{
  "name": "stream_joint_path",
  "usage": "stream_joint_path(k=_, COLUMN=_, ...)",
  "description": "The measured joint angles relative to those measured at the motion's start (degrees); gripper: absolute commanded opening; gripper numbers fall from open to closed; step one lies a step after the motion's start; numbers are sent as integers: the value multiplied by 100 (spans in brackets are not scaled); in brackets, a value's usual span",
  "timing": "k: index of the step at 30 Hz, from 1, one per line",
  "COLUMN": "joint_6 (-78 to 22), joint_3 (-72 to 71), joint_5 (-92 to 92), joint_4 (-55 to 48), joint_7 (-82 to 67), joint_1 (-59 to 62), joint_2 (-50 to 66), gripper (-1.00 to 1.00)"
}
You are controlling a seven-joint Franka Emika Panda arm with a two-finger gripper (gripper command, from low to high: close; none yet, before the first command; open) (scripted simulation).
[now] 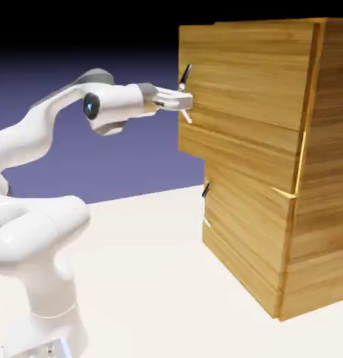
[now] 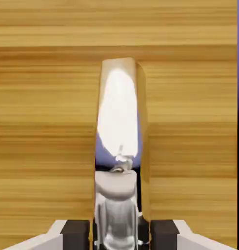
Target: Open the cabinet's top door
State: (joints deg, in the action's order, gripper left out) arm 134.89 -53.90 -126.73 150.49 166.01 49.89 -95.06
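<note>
the top door (image 1: 244, 84) of the cabinet (image 1: 335, 154) is seen at the upper right of the exterior view; its bar handle (image 2: 117, 122) is gripped by the closed-in gripper (image 2: 119, 235), bottom centre of the hand view.

glossy metal handle (image 2: 118, 117) with mirror-like shine, grained light-brown wood door (image 1: 244, 77), smooth glossy white arm (image 1: 52, 227)

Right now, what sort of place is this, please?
Probably a simulated robot test scene: a white arm at a two-door wooden cabinet, a bare pale table and a plain blue-violet backdrop.
</note>
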Motion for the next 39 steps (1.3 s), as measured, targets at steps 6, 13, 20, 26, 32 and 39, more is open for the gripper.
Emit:
stream_joint_path(k=6, joint_6=-1468, joint_3=829, joint_5=173, joint_4=959, joint_7=-240, joint_1=-211, joint_2=-594, gripper=-100)
stream_joint_path(k=13, joint_6=-2883, joint_3=2273, joint_5=1009, joint_4=1751, joint_7=-912, joint_1=-433, joint_2=-574, gripper=-100)
stream_joint_path(k=20, joint_6=-3952, joint_3=3725, joint_5=2105, joint_4=2011, joint_7=-1540, joint_1=-386, joint_2=-148, gripper=-100)
stream_joint_path(k=26, joint_6=-4787, joint_3=4971, joint_5=3197, joint_4=1937, joint_7=-2138, joint_1=-341, joint_2=555, gripper=-100)
stream_joint_path(k=32, joint_6=-5658, joint_3=6213, joint_5=4427, joint_4=1545, joint_7=-2841, joint_1=-452, joint_2=1643, gripper=-100)
stream_joint_path(k=39, joint_6=-6603, joint_3=7436, joint_5=5701, joint_4=723, joint_7=-3623, joint_1=-942, joint_2=3097, gripper=-100)
